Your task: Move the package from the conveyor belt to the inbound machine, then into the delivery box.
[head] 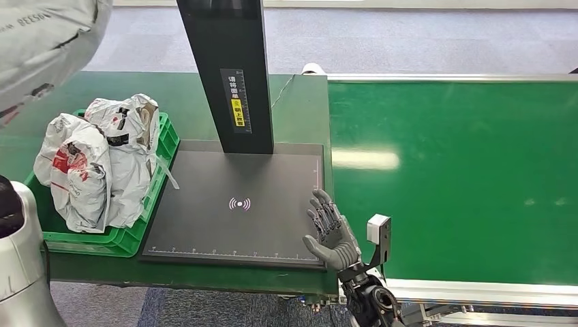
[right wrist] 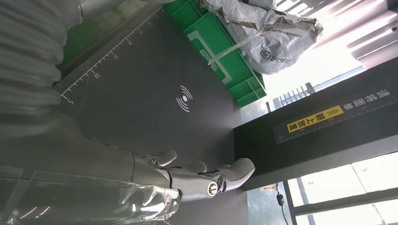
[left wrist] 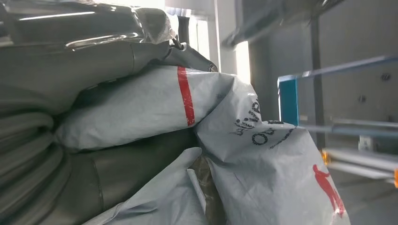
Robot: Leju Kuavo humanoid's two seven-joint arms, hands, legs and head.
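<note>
Two hands noted. Head view: right hand [head: 332,231] hangs with fingers spread, holding nothing, at the scanner pad's [head: 204,204] 4 o'clock corner. Left wrist view: package [left wrist: 187,140] is pressed against the left hand [left wrist: 51,122]; finger grip cannot be told.

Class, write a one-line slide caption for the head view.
Right hand open beside the empty scanner plate; grey packages piled in the green crate.
</note>
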